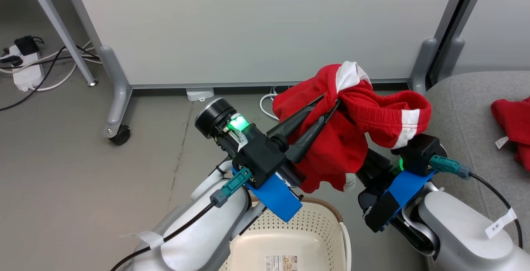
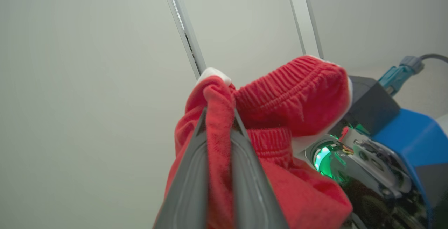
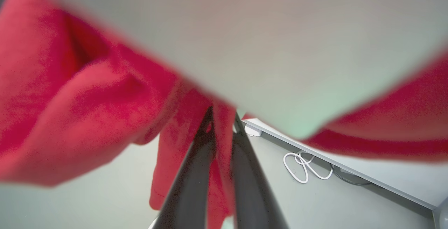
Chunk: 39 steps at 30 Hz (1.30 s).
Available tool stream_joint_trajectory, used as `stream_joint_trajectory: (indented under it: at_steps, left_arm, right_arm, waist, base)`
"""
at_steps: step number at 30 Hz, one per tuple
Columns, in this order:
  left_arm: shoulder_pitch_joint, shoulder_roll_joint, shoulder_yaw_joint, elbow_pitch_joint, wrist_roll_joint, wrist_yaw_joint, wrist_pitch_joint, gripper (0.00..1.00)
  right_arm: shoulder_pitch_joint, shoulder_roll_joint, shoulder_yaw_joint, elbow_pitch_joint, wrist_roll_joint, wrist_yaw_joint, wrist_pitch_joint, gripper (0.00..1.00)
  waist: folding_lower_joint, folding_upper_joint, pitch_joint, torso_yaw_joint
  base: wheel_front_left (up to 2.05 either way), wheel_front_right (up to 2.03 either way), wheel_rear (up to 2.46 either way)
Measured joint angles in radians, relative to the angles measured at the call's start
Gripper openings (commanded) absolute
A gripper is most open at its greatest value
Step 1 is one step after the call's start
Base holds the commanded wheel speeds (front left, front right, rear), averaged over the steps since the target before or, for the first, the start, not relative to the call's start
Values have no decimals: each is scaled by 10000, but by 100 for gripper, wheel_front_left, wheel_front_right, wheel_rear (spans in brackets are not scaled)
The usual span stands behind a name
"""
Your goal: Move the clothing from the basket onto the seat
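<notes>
A red garment with white cuffs (image 1: pixel 339 147) hangs in the air above the cream basket (image 1: pixel 327 209), held up between both arms. My left gripper (image 1: pixel 330 102) is shut on a fold of it, and the left wrist view shows red cloth (image 2: pixel 294 89) pinched between that gripper's (image 2: pixel 218 112) dark fingers. In the right wrist view my right gripper (image 3: pixel 222 115) is shut on a strip of the same garment (image 3: pixel 87 92); in the head view the cloth covers its fingers. A second red garment (image 1: pixel 513 118) lies on the grey seat (image 1: pixel 463 113) at the right.
A white partition panel (image 1: pixel 248 27) on castors (image 1: pixel 120 134) stands close behind the garment. A power strip with cables (image 1: pixel 25 68) lies on the floor at far left. A white cable coil (image 3: pixel 304 166) lies on the floor at the panel's foot. The basket's base (image 1: pixel 265 246) bears a label.
</notes>
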Motion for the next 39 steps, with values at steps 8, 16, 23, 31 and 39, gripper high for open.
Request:
stream_joint_trajectory:
  at_steps: [8,16,23,31,39]
  left_arm:
    - [0,27,94,13,42,-2,0,0]
    - [-12,25,148,130,121,-4,0,0]
    - [-63,-25,267,314,221,12,0,100]
    - [-109,-58,385,337,378,15,0,100]
    - [-164,-65,514,328,472,36,0,100]
  right_arm:
    - [56,-56,13,-157,102,0,0,0]
    - [56,-86,17,-215,138,0,0,0]
    - [55,-94,84,-261,217,0,0,0]
    - [57,-105,92,-336,291,-2,0,0]
    - [151,-104,-119,-382,376,-2,0,0]
  waist:
    - [0,0,89,-88]
    - [0,0,195,-132]
    - [0,0,296,-151]
    - [0,0,437,-212]
    - [0,0,579,-396]
  base:
    - [0,0,0]
    - [0,0,0]
    - [0,0,0]
    - [0,0,0]
    - [0,0,0]
